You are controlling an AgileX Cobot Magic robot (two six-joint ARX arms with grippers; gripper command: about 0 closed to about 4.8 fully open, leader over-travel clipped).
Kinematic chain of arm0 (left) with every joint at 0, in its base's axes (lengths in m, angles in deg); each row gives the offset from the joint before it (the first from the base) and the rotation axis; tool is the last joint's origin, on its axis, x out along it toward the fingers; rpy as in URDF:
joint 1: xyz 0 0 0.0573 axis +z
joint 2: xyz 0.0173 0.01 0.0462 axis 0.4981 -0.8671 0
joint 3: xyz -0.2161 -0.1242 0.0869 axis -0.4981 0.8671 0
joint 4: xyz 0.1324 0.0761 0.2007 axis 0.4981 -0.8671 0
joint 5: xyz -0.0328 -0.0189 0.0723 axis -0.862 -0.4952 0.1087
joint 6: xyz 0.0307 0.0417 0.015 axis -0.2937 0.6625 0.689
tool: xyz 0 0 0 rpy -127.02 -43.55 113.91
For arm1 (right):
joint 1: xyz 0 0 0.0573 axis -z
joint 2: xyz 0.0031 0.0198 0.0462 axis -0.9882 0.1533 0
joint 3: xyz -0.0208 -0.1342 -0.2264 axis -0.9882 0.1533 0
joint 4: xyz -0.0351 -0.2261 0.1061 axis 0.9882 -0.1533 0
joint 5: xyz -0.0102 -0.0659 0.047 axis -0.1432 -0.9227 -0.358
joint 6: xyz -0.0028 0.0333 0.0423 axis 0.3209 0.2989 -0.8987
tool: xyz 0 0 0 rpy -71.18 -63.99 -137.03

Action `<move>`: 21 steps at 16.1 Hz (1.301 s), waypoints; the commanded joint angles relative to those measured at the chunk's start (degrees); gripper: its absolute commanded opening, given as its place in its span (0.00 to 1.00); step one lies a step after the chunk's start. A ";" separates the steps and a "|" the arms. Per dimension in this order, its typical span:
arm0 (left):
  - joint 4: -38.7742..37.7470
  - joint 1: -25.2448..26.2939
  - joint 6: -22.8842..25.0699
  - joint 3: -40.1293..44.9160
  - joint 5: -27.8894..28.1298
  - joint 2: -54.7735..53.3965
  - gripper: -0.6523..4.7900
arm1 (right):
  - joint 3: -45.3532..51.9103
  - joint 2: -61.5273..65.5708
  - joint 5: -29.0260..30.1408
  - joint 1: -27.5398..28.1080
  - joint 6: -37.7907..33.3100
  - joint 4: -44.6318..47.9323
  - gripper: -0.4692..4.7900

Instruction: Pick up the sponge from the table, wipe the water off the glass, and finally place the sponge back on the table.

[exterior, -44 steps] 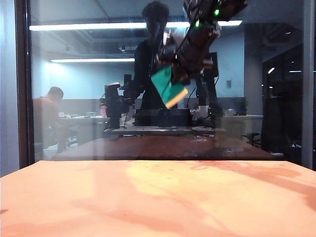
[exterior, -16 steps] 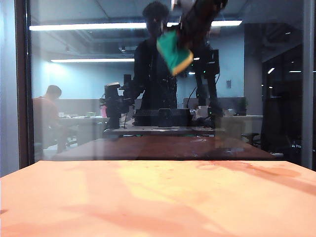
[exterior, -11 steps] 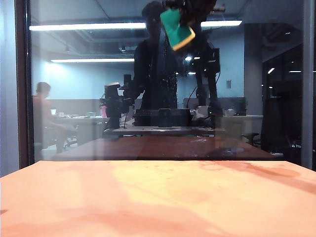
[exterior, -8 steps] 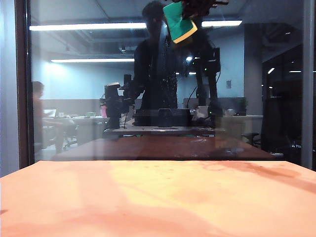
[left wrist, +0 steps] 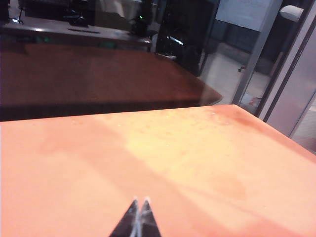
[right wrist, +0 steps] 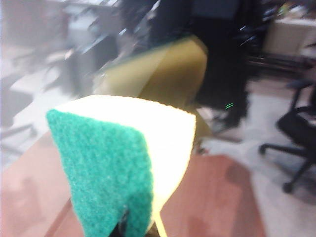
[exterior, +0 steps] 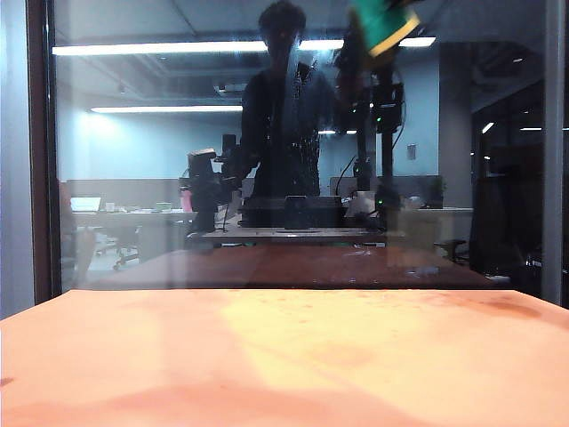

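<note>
Starting at nine o'clock in the exterior view, you see the dark vertical frame edge of the glass (exterior: 40,151), with the pane spreading across the whole scene and carrying dim office reflections. Below it lies the orange-peach counter (exterior: 284,365), bare across its near surface.

Your left pincer (left wrist: 138,217) sits low over that counter in the left wrist view, its two tips pressed together and holding nothing. It does not appear in the exterior view.

Moving toward the middle, around twelve o'clock, you find the water (exterior: 298,98): fine whitish droplets and thin streaks on the pane, over the dark reflected figure.

At about one o'clock, touching the top edge of the exterior view, is the sponge (exterior: 384,22), its green layer over the pale foam, tilted and partly cut off by the frame. It is just beside the droplets, to their right.

In the right wrist view your right pincer (right wrist: 136,228) is clamped on the sponge (right wrist: 128,158), with only a dark sliver of it visible at the sponge's lower edge.
</note>
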 commanded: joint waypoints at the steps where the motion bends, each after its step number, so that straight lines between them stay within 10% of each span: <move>1: 0.74 0.02 0.15 -0.17 -0.02 -0.09 0.11 | -0.20 -3.45 1.70 2.43 0.17 -2.25 0.08; 9: 0.74 0.00 0.13 -0.17 -0.02 -0.09 0.11 | 1.33 -13.07 6.64 10.34 0.13 -10.36 0.08; 21: 0.79 0.00 0.13 -0.17 -0.04 -0.09 0.11 | 62.66 -49.72 8.83 15.47 -10.58 13.92 0.08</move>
